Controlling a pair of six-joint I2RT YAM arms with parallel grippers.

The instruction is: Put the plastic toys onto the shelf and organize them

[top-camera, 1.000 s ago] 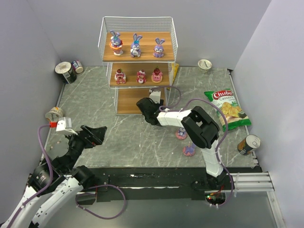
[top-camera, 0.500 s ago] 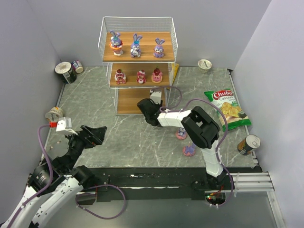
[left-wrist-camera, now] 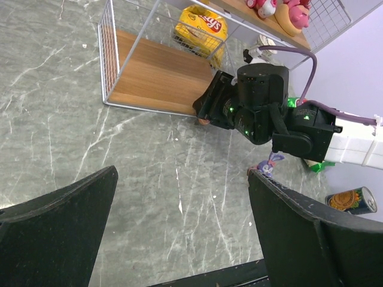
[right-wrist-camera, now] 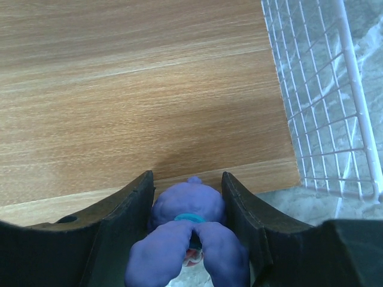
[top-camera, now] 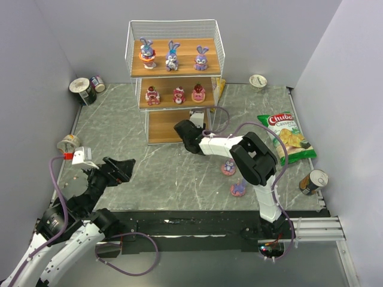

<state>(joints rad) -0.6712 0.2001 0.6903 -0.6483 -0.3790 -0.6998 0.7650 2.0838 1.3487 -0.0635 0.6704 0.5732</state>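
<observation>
Clamping down now: the right tool [right-wrist-camera: 188, 200] has narrowed its jaws over the last second and is squeezing a purple bunny toy [right-wrist-camera: 190, 210] between its two pads, long ears pointing back toward the wrist camera. It has also been nudging forward, and the bottom board [right-wrist-camera: 137, 89] of the shelf [top-camera: 128, 57] is now stretching out directly ahead of the tool, with the toy sitting right at the board's front edge. That is looking like the delivery step, with this bunny going onto the lowest tier. Six figures are already standing on the two tiers above the tool. Behind the tool, a nearer loose toy [top-camera: 228, 168] and a farther loose toy [top-camera: 238, 189] are waiting on the counter [top-camera: 119, 119]. The left tool [top-camera: 122, 169] is hanging wide open, gripping nothing, well off to the side and unmoved.
</observation>
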